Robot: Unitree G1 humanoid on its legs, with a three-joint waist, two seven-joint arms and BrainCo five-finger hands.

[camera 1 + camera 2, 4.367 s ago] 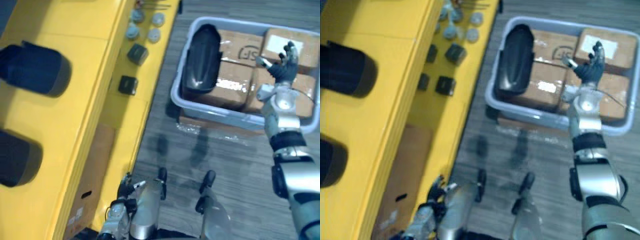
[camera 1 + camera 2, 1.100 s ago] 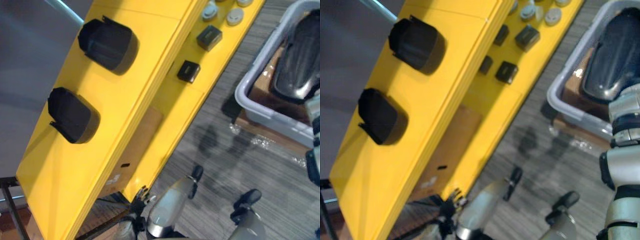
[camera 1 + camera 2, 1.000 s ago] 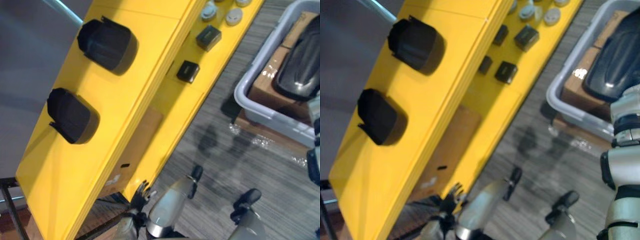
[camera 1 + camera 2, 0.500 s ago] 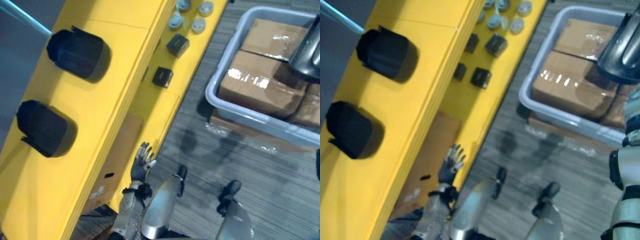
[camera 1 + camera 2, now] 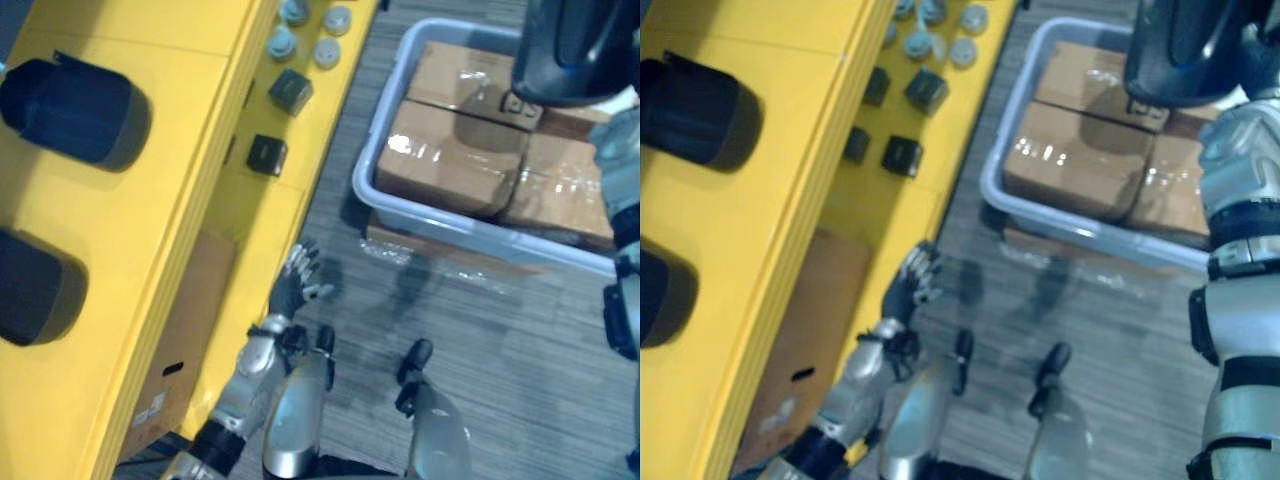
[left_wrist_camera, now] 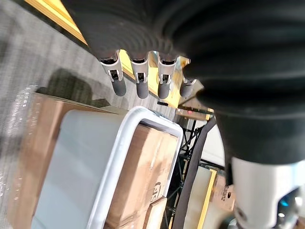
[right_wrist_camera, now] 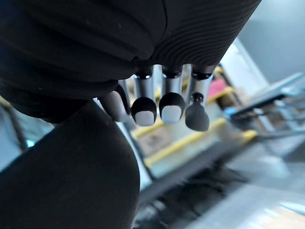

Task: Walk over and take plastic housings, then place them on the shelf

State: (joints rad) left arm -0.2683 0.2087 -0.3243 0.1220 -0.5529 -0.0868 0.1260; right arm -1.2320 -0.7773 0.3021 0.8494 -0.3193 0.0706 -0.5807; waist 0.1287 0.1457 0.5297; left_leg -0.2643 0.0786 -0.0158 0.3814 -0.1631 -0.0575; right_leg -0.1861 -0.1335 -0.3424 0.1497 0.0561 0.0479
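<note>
Yellow shelf (image 5: 150,220): stands at the left, and its top tier has bare room beside what lies there.
Stored housings: two black plastic housings (image 5: 70,108) (image 5: 30,290) lie on the top tier, apart from each other.
Lower tier: small dark blocks (image 5: 290,90) and grey round caps (image 5: 300,30) lie loose on it.
Left hand (image 5: 295,285): released, with the fingers spread, low beside the shelf edge and holding nothing.
Grey bin (image 5: 450,228): sits on the floor to the right of the shelf, with sealed cardboard boxes (image 5: 450,170) inside.
Carried housing (image 5: 570,50): a glossy black plastic shell, raised clear above the boxes at the far right.
Right hand (image 7: 170,106): grasping the carried housing. The right wrist view shows the fingers and thumb lying over its dark curved wall.
Handling, judged: the housing looks like a hollow moulding, so probably light and stiff. Its smooth, shiny skin could slide in the grip.
Hold, judged: the rim or open edge is the best purchase, with the fingers inside and the thumb outside. The domed back offers little to hold.
Risk, judged: a one-handed hold on a bulky shell may twist while walking. Knocking it on the shelf edge could scuff it.
</note>
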